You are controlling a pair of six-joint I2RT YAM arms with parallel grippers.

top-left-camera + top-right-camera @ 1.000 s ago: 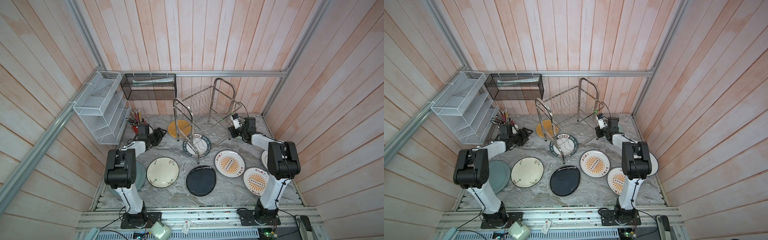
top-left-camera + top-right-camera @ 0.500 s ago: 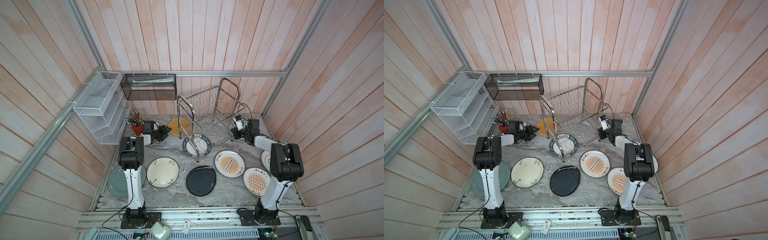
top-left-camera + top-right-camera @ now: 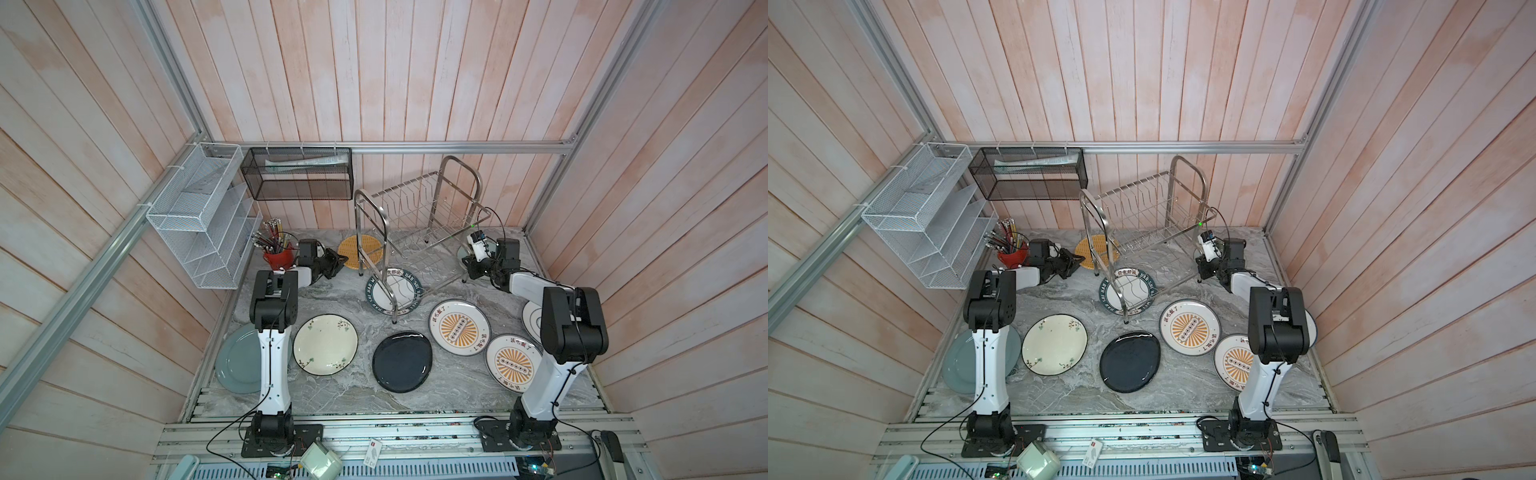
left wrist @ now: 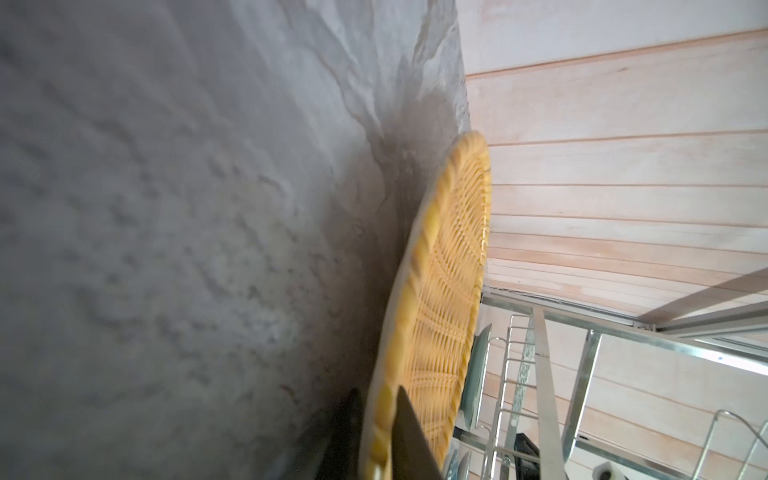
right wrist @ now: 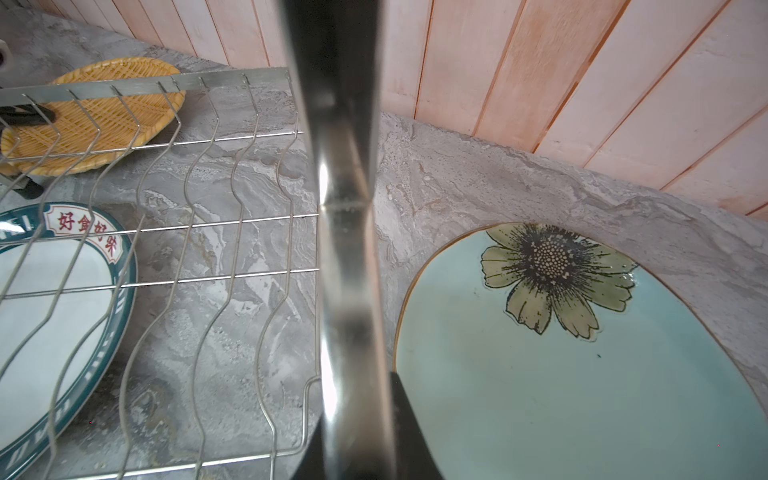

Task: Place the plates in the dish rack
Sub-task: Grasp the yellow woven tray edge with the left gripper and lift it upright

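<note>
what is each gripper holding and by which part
The left gripper pinches the yellow plate by its rim. The right gripper clamps the dish rack by an upright tube of its end frame.

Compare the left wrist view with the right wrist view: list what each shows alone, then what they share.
Left wrist only: the yellow woven plate edge-on, with the left gripper closed across its rim. Right wrist only: the mint flower plate flat on the tabletop, and the right gripper clamped on the dish rack tube. Shared: the yellow woven plate, the dish rack's wires, the tabletop, the plank wall.
</note>
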